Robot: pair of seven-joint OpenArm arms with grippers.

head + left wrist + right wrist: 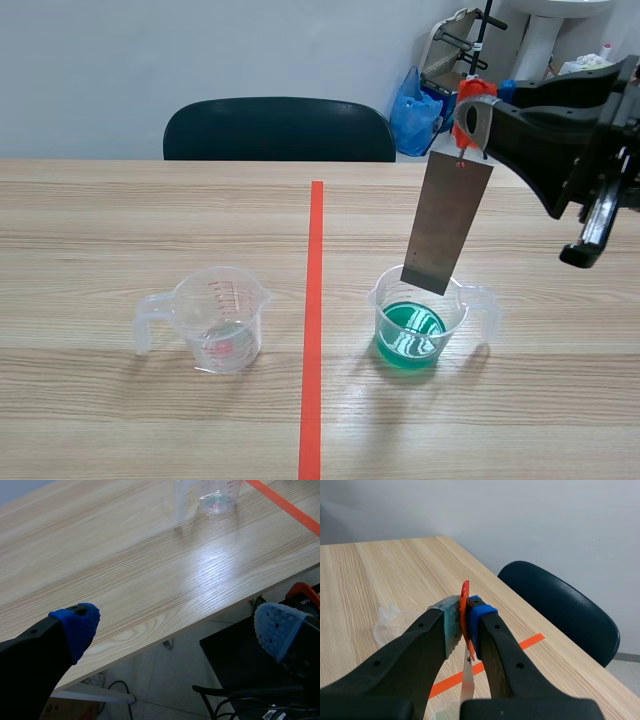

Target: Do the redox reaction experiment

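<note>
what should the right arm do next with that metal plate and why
Probably lower it straight down. The right gripper is shut on the orange clip, and the metal plate hangs from it, tilted, its lower end about at the rim of the cup, above the green liquid and not yet in it.

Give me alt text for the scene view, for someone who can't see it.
The right gripper holds a flat grey metal strip by its orange-red top, hanging over a clear plastic measuring cup of green liquid. A second clear measuring cup stands left of the tape line.
</note>
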